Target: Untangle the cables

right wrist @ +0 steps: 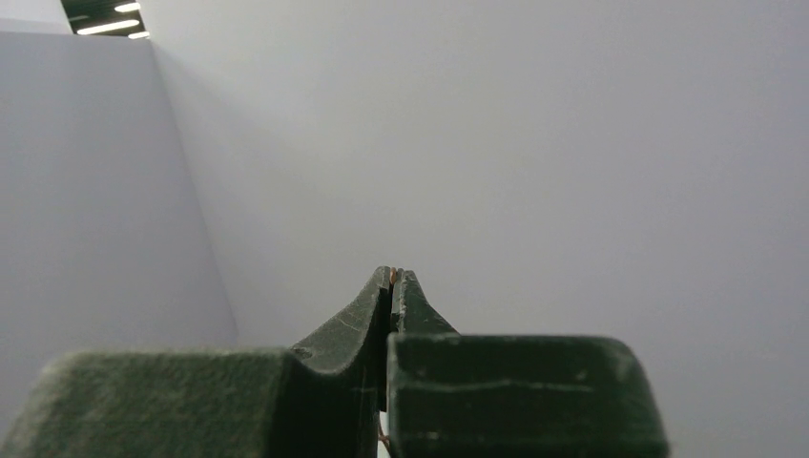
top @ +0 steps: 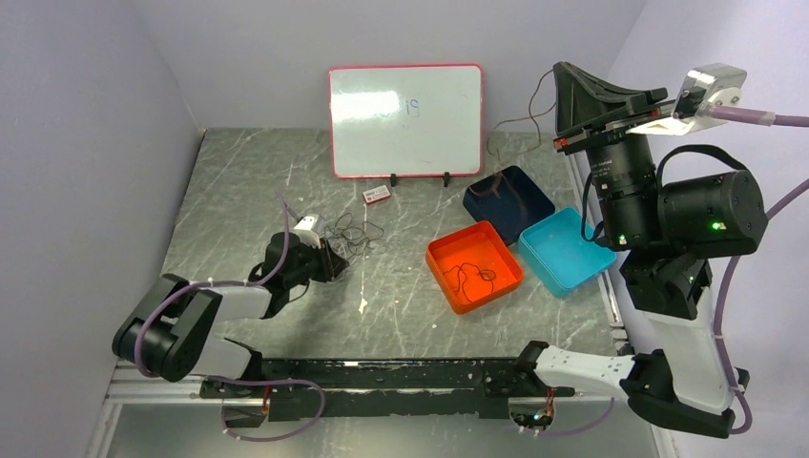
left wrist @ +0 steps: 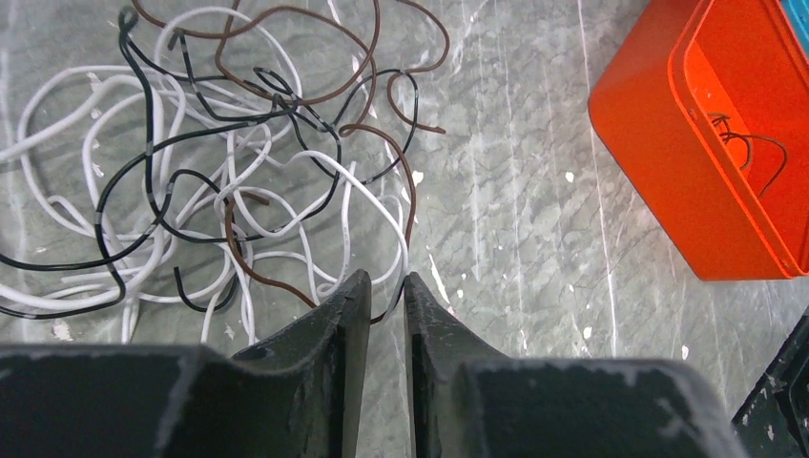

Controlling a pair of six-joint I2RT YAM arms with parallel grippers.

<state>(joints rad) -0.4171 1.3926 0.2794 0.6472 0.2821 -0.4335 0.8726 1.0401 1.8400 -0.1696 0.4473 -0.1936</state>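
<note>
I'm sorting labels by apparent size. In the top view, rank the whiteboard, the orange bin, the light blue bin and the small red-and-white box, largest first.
1. whiteboard
2-3. orange bin and light blue bin: about alike, not ranked
4. small red-and-white box

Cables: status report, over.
Left gripper low at the cable tangle, jaws slightly apart around a brown strand. Right gripper raised, shut on a brown cable trailing to the navy tray. No obstruction seen.
</note>
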